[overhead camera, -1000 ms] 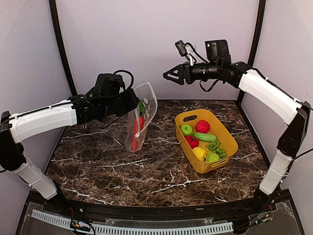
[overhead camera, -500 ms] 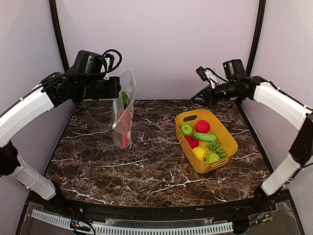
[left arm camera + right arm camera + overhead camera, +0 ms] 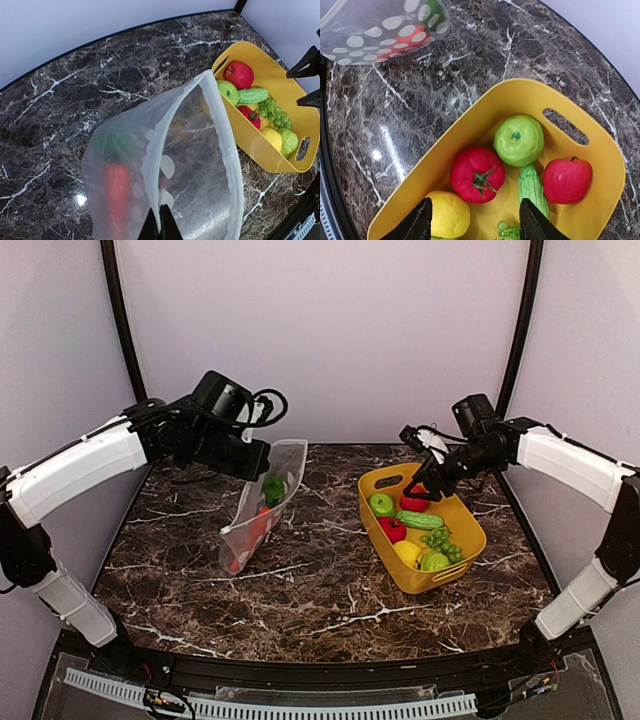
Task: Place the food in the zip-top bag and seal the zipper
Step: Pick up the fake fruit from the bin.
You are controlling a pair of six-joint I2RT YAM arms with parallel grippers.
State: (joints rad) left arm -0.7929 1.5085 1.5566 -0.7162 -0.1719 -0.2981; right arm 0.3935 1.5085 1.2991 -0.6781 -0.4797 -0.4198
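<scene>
The zip-top bag [image 3: 258, 512] hangs tilted, long axis running from upper right down to lower left. Its low corner seems to rest on the counter [image 3: 330, 610]. The mouth w/ the zipper [image 3: 227, 150] gapes toward the yellow basket [image 3: 430, 582]. Red and green food [image 3: 272, 488] lies inside. The left end effector [image 3: 265, 454] pinches the rim. The right end effector [image 3: 474, 220] is partly open above the basket. The counter is dark veined marble, the walls [image 3: 330, 340] pale.

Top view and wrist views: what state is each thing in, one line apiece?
zip-top bag: held up tilted, some food inside.
zipper: unsealed, mouth gaping.
left gripper: shut on the bag's rim.
yellow basket: upright, part full.
right gripper: open, empty, above it.
</scene>
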